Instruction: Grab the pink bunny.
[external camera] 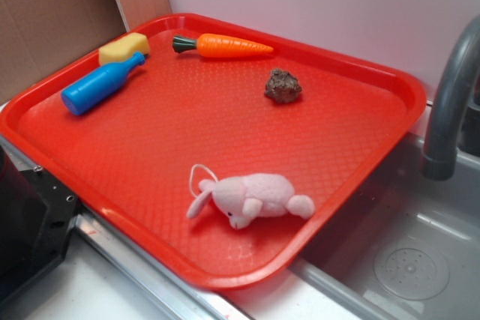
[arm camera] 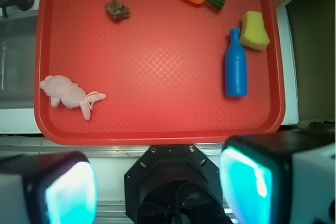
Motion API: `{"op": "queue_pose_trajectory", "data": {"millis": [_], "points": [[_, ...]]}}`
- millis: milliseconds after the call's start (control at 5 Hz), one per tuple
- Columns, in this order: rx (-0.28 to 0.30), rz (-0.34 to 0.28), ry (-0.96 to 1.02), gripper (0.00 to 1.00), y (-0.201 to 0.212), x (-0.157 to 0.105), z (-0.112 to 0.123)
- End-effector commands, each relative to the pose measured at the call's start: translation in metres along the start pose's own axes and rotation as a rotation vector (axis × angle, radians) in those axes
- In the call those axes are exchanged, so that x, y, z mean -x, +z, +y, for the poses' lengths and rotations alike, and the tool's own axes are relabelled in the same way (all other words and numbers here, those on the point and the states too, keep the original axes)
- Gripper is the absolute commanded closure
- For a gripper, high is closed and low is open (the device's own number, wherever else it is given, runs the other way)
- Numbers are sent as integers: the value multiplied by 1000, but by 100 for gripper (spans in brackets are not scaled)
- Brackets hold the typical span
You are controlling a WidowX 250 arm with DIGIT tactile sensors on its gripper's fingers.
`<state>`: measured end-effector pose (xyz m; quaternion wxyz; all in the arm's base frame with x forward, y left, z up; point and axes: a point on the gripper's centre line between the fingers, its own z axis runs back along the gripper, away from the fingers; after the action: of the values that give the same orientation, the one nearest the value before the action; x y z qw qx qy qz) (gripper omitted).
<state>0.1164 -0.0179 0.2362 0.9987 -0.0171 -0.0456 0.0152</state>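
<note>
The pink bunny lies on its side near the front edge of the red tray, white loop string at its ears. In the wrist view the bunny sits at the tray's left side. My gripper hangs high above the tray's near edge, off the tray, far from the bunny. Its two fingers with cyan pads stand wide apart and hold nothing. The gripper is out of the exterior view.
On the tray: an orange carrot, a blue bottle, a yellow sponge, a brown lump. A grey faucet and sink stand at the right. The robot's black base sits at the left.
</note>
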Motion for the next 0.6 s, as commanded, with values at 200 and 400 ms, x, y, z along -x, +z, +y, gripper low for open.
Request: {"op": "queue_pose_trajectory", "data": {"millis": [200, 400], "points": [[-22, 67, -252, 0, -33, -33, -50], [-72, 54, -505, 0, -63, -45, -106]]}}
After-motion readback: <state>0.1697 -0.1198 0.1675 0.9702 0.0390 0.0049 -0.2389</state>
